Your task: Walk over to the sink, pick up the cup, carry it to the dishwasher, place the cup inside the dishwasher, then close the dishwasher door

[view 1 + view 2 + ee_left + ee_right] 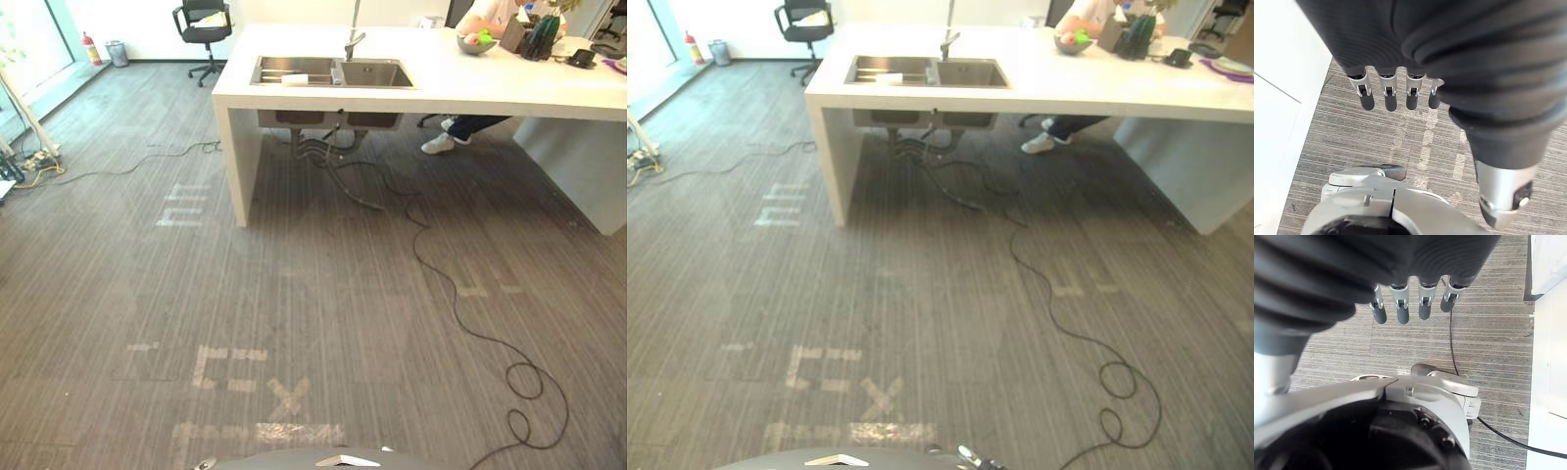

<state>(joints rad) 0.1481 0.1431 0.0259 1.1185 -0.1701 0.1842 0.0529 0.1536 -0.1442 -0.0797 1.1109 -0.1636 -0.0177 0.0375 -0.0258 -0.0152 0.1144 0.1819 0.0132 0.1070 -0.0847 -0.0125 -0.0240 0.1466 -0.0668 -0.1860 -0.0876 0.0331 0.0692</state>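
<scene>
Left eye view: sink [333,71] in white desk [470,90], well ahead across the floor [323,294]. Small pale thing in its left basin is likely the cup [294,79], too small to be sure.
Left wrist view: left hand [1390,95] fingers straight, empty.
Right wrist view: right hand [1402,311] likewise.
Judged: walk-over step, everything else left.

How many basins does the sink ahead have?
2: the left basin near the end of the white counter, and the right basin directly beside it. Their insides are partly hidden from here.
</scene>
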